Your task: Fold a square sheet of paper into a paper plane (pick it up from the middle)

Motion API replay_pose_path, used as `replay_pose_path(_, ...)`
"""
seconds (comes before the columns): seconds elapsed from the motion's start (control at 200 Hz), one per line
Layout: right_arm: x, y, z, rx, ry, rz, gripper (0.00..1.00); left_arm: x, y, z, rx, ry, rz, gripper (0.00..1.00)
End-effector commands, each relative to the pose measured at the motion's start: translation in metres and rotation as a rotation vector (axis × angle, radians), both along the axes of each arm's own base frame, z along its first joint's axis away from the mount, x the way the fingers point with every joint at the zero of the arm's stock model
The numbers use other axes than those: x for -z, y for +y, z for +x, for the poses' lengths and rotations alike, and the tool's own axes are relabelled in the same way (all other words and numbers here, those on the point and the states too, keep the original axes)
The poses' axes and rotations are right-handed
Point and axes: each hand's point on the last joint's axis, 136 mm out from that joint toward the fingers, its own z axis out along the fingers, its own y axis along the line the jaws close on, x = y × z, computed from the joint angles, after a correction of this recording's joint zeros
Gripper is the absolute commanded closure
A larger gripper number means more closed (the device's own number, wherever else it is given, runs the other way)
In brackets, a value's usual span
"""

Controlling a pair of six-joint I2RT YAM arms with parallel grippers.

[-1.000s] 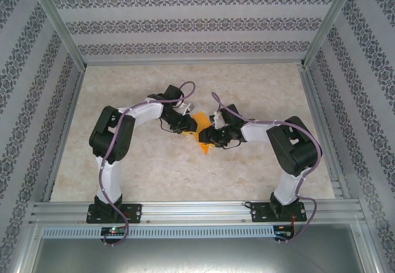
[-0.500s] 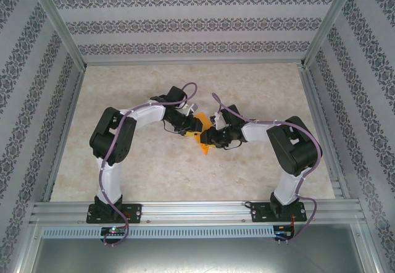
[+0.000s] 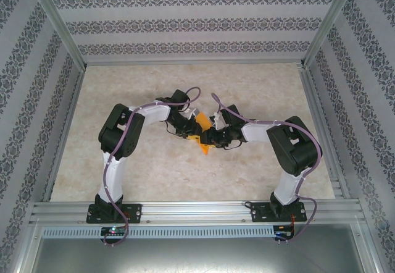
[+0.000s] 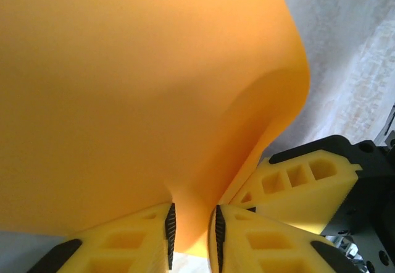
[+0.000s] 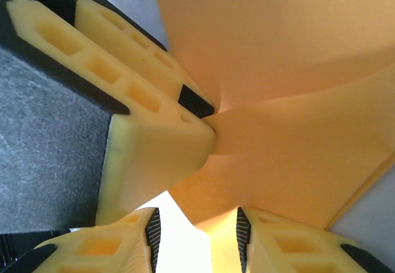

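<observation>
Crowding is the change: over the table's (image 3: pixel 259 180) middle the left gripper (image 4: pixel 192 236), still closing on the buckled square sheet of paper (image 4: pixel 154 100), has swung in against the right gripper (image 5: pixel 196 236), whose jaws stand loosely apart around it, likely forming a fold.

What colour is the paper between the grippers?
The paper is plain bright orange, best seen in the left wrist view.
</observation>
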Motion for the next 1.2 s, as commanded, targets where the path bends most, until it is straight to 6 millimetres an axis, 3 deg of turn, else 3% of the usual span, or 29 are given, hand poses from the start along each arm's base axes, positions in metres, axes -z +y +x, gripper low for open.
replay_pose_path(0.0,-0.006,0.001,-0.001,-0.018,-0.018,0.021,0.6,0.003,0.007,-0.007,0.042,-0.003,0.058,0.75)
replay_pose_path(0.135,-0.005,0.0,-0.001,-0.015,-0.017,0.02,0.6,0.009,0.021,-0.005,0.032,-0.019,0.114,0.79)
replay_pose_path(0.575,-0.015,0.003,0.005,0.006,-0.023,0.065,0.6,0.01,0.022,0.004,0.05,-0.048,0.149,0.91)
replay_pose_path(0.774,-0.021,0.004,0.008,0.026,-0.028,0.102,0.6,0.01,0.023,0.006,0.057,-0.05,0.163,0.91)
replay_pose_path(0.944,-0.03,-0.008,0.022,0.076,-0.052,0.088,0.61,0.013,0.026,0.007,0.068,-0.054,0.189,0.91)
replay_pose_path(1.199,-0.024,-0.007,0.045,0.117,-0.035,0.06,0.66,0.013,0.026,0.009,0.081,-0.062,0.196,0.91)
